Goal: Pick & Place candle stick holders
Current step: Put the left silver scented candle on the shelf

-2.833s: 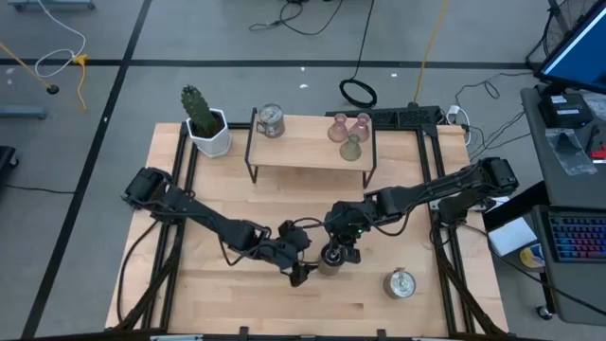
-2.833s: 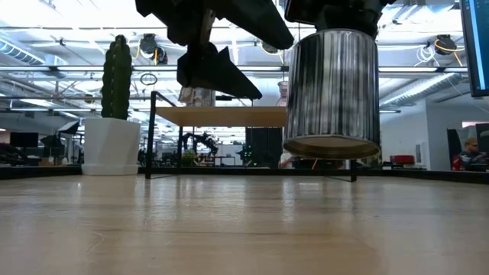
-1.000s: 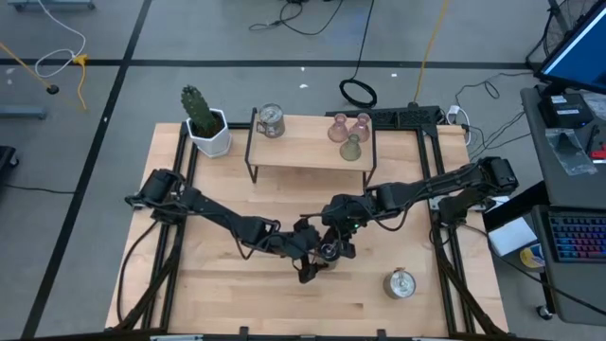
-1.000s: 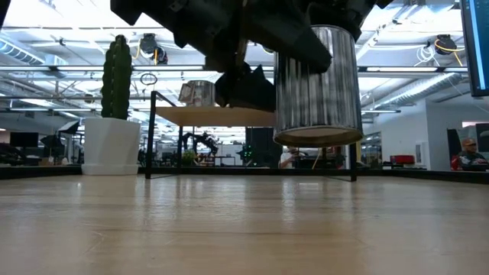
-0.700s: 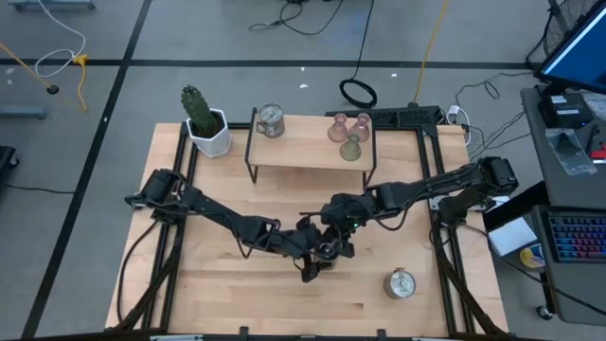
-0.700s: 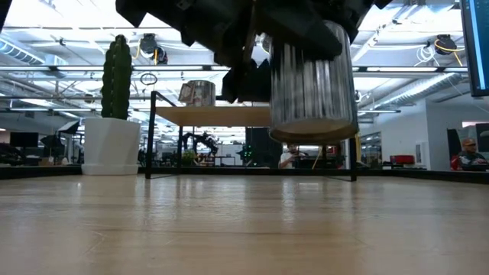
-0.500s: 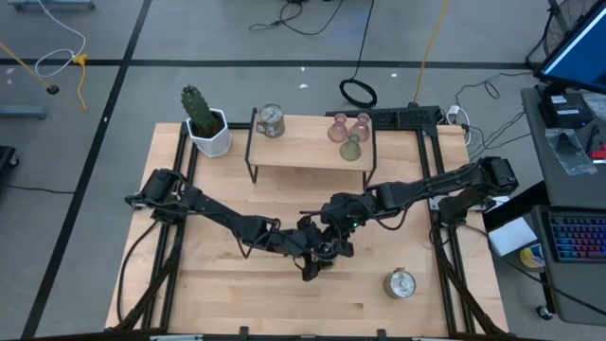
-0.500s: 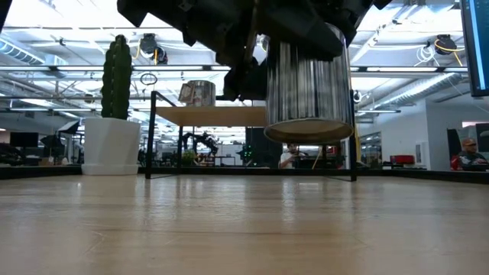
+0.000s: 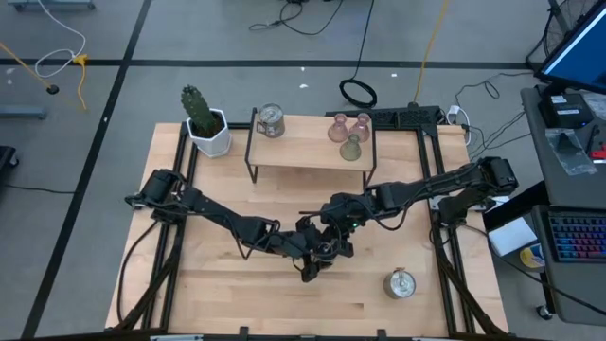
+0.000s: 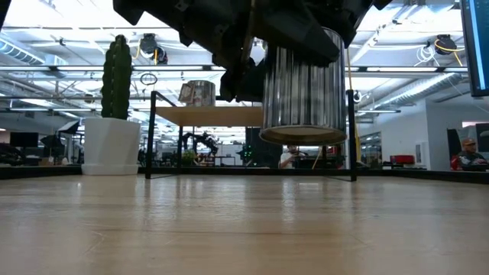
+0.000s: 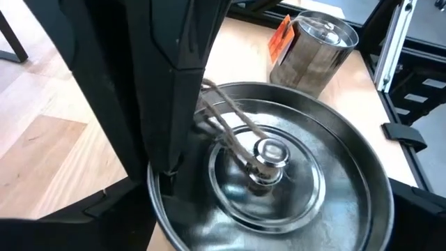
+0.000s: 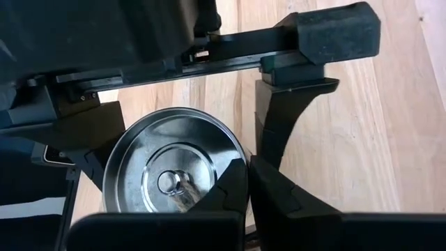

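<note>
My right gripper (image 12: 249, 185) is shut on a squat, shiny silver candle stick holder (image 10: 302, 92) above the table's middle. My left gripper (image 9: 317, 258) is open, with one finger (image 12: 293, 97) on each side of the holder's round wall. A second silver holder (image 9: 401, 283) stands on the table at the near right and also shows in the left wrist view (image 11: 313, 49). A third silver holder (image 9: 272, 120), two pinkish glass holders (image 9: 337, 126) and an olive-green one (image 9: 351, 145) stand on the low wooden shelf (image 9: 308, 156). My right gripper holds the silver holder by its rim (image 12: 233, 162), with one finger (image 11: 178, 84) inside the cup and one outside. The fingers come from above, pointing down. The holder hangs upright, its base clear of the table. My left gripper: I cannot tell whether its fingers touch the holder's wall.
A white pot with a green cactus (image 9: 204, 118) stands at the far left beside the shelf. Bare wooden table top (image 9: 218, 284) lies toward the near left. Black frame rails (image 9: 445, 275) run along the table's sides.
My right gripper has carried the silver holder a little toward the table's left, between the left gripper's open fingers. The holder has stayed upright and clear of the table.
</note>
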`<action>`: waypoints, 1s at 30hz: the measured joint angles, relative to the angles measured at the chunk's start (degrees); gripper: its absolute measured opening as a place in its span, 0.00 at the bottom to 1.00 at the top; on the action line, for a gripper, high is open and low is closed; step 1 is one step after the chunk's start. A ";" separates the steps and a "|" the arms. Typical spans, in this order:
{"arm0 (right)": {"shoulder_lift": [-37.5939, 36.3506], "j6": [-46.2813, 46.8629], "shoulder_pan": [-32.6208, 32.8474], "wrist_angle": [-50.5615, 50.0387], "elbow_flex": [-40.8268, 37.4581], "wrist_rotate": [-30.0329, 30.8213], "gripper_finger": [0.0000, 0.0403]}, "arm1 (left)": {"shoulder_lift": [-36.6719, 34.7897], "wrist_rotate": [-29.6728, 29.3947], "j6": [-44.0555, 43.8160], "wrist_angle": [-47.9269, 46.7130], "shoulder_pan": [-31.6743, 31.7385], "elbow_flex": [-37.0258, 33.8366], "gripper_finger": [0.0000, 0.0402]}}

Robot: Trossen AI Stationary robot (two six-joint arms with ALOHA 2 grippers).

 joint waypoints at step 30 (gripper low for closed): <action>-0.02 -1.92 -1.31 -0.56 0.04 -6.33 0.23 | 0.08 -3.02 -11.19 -5.55 -1.95 -0.17 0.89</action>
